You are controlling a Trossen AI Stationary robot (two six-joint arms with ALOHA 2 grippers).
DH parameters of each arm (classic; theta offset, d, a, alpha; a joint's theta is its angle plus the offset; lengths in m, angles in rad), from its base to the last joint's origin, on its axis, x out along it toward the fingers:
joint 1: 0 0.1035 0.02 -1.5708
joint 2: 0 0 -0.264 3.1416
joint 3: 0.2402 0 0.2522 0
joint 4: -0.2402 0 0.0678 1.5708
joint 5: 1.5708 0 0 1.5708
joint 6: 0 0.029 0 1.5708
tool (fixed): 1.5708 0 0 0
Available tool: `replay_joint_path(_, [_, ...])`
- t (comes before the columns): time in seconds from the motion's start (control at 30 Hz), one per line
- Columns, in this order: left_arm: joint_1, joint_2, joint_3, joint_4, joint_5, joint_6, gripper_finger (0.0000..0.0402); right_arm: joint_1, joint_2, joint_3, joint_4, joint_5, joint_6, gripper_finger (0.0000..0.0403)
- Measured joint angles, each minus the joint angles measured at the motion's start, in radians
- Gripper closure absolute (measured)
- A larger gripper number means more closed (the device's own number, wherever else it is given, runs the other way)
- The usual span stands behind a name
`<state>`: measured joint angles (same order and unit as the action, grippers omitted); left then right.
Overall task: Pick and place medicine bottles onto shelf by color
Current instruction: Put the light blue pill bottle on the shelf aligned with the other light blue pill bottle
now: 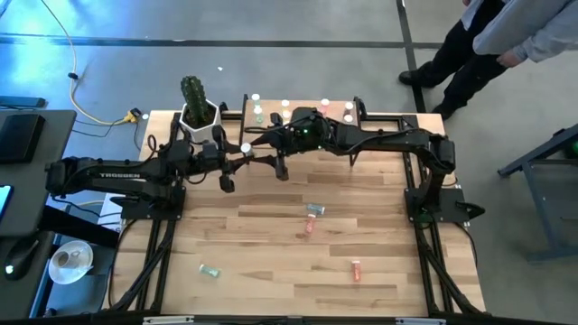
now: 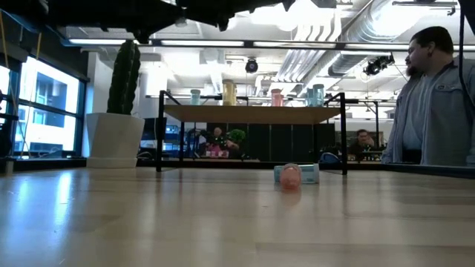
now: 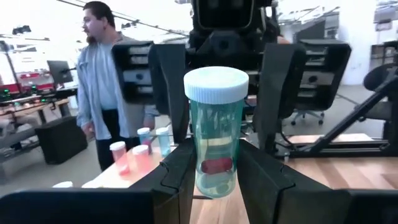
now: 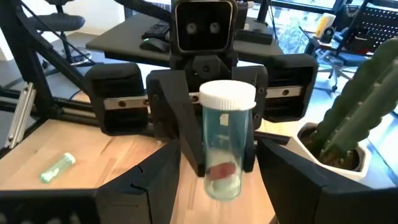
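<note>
A pale bluish bottle (image 3: 216, 124) with a white cap and a red bit inside stands upright in mid-air over the table's far middle; its cap shows in the high view (image 1: 245, 147). My left gripper (image 3: 217, 177) is shut on it. My right gripper (image 4: 221, 186) faces it from the other side, open, with a finger on either side of the bottle (image 4: 227, 143) and not touching it. The light-wood shelf (image 1: 312, 106) at the far edge carries several bottles. Other bottles lie on the table: teal (image 1: 314, 209), pink (image 1: 309, 227), green (image 1: 209, 270), pink-red (image 1: 356, 269). My left gripper pinches the bottle's lower body (image 3: 200, 174) between its two fingers. The fingers lie level and come from the table's left. The bottle stands upright in the hold, cap up, lifted clear of the table.
A white pot with a cactus (image 1: 197, 108) stands at the far left next to the shelf. A person (image 1: 506, 36) stands beyond the table's far right corner. In the low view the shelf (image 2: 252, 113) stands behind the lying pink bottle (image 2: 289, 176).
</note>
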<state>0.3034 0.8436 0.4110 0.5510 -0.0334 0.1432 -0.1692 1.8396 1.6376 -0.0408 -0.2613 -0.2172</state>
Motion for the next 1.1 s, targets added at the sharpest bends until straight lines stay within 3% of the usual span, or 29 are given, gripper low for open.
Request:
replay_joint_path(0.43, [-0.017,0.001,0.0,0.041,-0.001,0.014,0.0307,0.002,0.0,0.0,0.056,0.016,0.033,0.0201])
replay_joint_path(1.1, [-0.017,0.001,0.0,0.04,-0.006,0.018,0.0307,0.006,0.026,0.0,0.109,0.021,0.025,0.0295])
